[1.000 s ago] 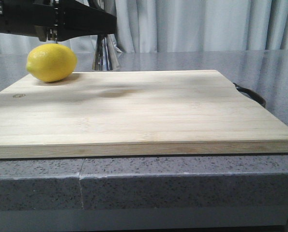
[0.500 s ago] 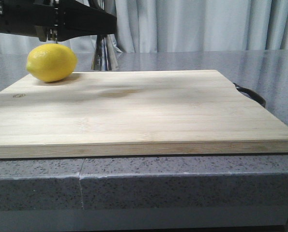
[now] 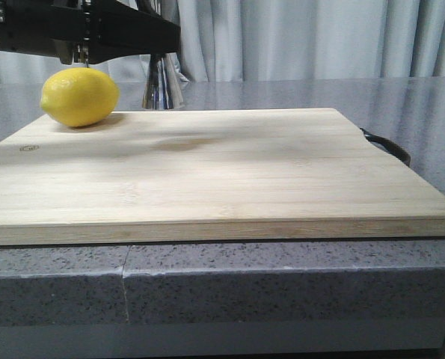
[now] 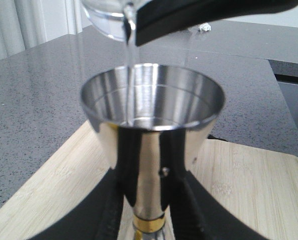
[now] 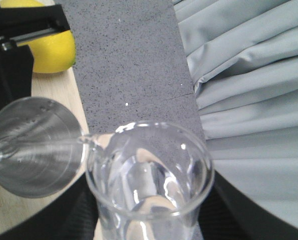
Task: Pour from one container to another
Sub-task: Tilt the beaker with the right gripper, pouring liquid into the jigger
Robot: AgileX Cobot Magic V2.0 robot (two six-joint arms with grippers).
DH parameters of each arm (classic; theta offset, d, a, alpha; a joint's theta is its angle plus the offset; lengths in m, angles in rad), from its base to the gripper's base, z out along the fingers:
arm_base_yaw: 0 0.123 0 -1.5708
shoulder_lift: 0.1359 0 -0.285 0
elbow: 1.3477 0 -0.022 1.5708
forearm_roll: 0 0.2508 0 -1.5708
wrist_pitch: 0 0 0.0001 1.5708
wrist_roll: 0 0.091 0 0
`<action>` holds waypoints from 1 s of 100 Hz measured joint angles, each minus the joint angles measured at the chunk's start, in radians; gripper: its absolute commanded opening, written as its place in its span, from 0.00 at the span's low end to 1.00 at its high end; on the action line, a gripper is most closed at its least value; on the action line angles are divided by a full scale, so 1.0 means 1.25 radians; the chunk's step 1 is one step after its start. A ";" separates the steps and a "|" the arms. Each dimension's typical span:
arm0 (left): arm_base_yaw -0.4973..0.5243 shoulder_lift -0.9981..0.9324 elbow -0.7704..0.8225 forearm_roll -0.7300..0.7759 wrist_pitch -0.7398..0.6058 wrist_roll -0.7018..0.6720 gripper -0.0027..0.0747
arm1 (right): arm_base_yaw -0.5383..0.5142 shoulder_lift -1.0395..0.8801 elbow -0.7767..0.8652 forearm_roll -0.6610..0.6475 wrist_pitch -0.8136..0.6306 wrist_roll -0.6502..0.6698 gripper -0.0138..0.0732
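The glass beaker [image 5: 149, 185] fills the lower middle of the right wrist view, tipped so its pour lip reaches toward the steel jigger [image 5: 33, 150] at the lower left of that frame. Clear liquid lies inside the beaker, and a thin stream runs from the lip into the jigger's open cup. In the left wrist view the beaker's rim [image 4: 106, 17] shows at the top centre, above the jigger [image 4: 151, 125], with the stream dropping straight into the upper cone, where a shallow pool is visible. The jigger stands upright there, its gold-tinted waist at the bottom centre of the frame.

The right gripper [image 5: 149, 220] has its dark fingers on both sides of the beaker at the lower edge of the frame, clamped on the glass. The left gripper [image 4: 149, 200] has its 2 black fingers pressed against the jigger's lower part, grasping it.

In the front view the jigger's lower cone [image 3: 162, 86] and a part of its upper cone show at the upper left, behind the far edge of the cutting board [image 3: 222, 172]; a black arm [image 3: 80, 30] crosses between them and hides the rest, and the beaker cannot be seen in that view. A yellow lemon [image 3: 80, 97] rests on the board's far left corner, just beside the jigger. The board lies on a grey speckled counter [image 3: 282, 284], with pale curtains [image 3: 319, 37] behind.
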 measured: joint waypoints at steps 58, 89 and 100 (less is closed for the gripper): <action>0.000 0.000 0.000 0.000 0.000 0.000 0.28 | 0.000 0.000 -0.002 -0.022 0.000 -0.110 0.54; 0.000 0.000 0.000 0.000 0.000 0.000 0.28 | 0.000 0.000 -0.002 -0.025 0.000 -0.150 0.54; 0.000 0.000 0.000 0.000 0.000 0.000 0.28 | 0.000 0.000 -0.002 -0.028 0.000 -0.161 0.54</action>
